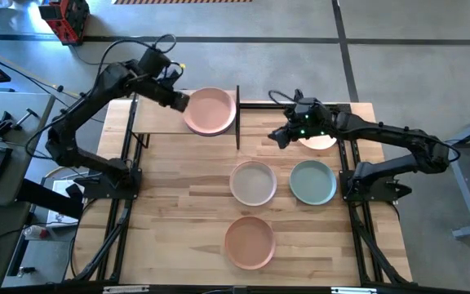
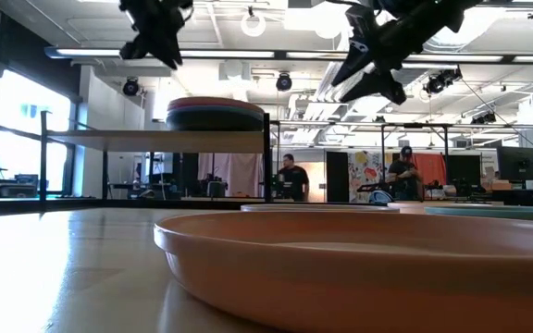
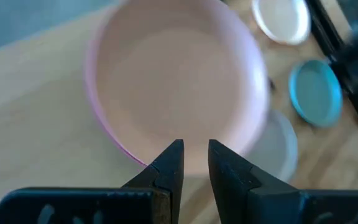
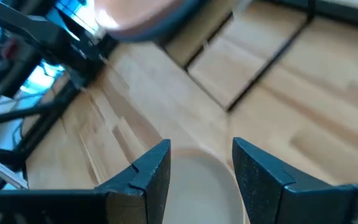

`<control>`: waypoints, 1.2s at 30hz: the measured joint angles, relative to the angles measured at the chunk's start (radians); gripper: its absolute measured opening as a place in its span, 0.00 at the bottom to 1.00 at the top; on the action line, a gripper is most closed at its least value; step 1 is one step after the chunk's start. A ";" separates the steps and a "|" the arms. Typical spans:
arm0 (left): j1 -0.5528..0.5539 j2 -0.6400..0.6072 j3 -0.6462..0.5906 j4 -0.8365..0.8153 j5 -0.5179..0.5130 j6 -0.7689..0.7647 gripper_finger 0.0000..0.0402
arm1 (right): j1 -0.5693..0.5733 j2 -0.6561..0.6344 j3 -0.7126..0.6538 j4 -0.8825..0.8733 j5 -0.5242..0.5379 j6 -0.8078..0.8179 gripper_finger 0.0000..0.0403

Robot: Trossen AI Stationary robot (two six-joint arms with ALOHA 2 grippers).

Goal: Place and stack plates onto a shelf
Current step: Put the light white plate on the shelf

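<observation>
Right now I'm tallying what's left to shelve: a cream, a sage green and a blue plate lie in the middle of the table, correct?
Not quite. The high view shows cream plate, sage green plate and a peach-orange plate, not blue.

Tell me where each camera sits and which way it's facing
High: overhead, straight down on the table; both arms.
Low: tabletop height, looking across the peach-orange plate to the shelf; arms above.
Left wrist: past open fingers at the pink plate.
Right wrist: past open fingers at the cream plate.
Shared: high and left wrist see the pink plate.
</observation>
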 joint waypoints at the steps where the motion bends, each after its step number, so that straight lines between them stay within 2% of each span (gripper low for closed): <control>1: -0.022 -0.014 0.000 -0.010 0.001 0.006 0.16 | 0.012 0.000 0.000 -0.024 0.005 0.013 0.38; 11: -0.278 -0.104 0.000 -0.105 -0.035 -0.027 0.16 | 0.195 0.033 0.000 -0.146 0.170 0.229 0.38; 19: -0.450 -0.146 -0.065 -0.107 -0.087 -0.102 0.16 | 0.325 0.143 0.001 -0.152 0.190 0.353 0.38; 27: -0.570 -0.157 -0.181 -0.096 -0.158 -0.176 0.16 | 0.391 0.268 0.001 -0.171 0.251 0.450 0.38; 36: -0.649 -0.157 -0.285 -0.054 -0.159 -0.229 0.16 | 0.403 0.365 0.000 -0.210 0.318 0.539 0.38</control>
